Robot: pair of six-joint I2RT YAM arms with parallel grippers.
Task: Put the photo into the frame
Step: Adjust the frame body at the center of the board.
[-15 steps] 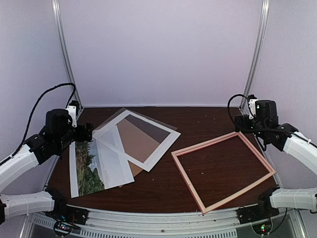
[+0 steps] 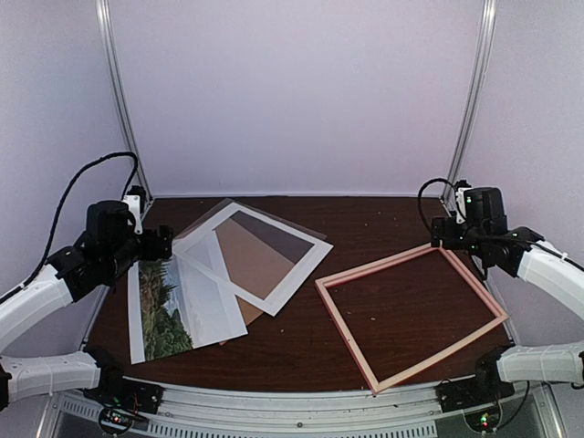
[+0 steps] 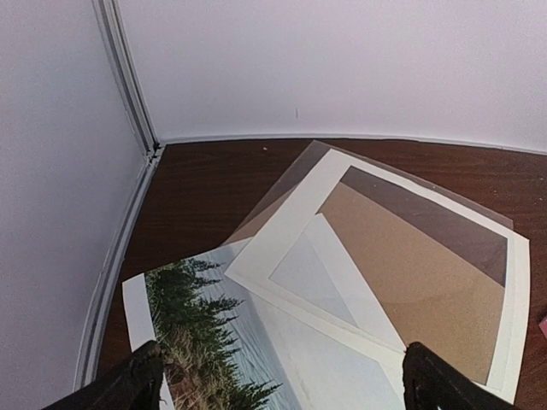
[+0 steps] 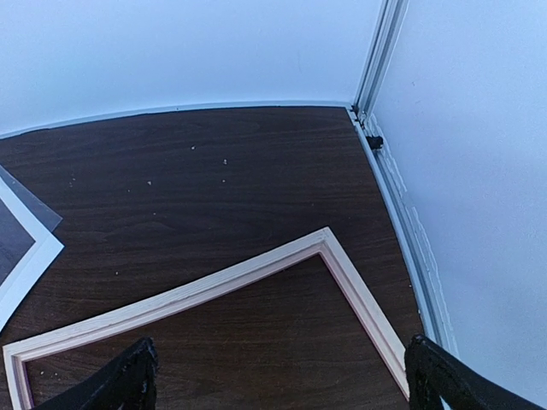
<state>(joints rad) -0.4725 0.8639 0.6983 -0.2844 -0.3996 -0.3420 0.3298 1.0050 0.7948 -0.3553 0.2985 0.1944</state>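
right arm (image 2: 547, 265) dipped a touch toward the frame (image 2: 365, 274), nothing else budged
left hand (image 3: 286, 384) and right hand (image 4: 286, 380) both gape wide open, empty. left one hovers over the photo (image 2: 164, 306), lying flat at the surface's (image 2: 383, 219) left, partly under the white mat (image 2: 301, 274); frame's well apart, so no pickup yet.

A bare lane of table (image 2: 301, 347) runs from 12 to 6 o'clock, between the white mat (image 2: 294, 281) at 9 and the frame (image 2: 383, 264) at 3. The mat overlaps the photo's (image 2: 162, 315) far corner.
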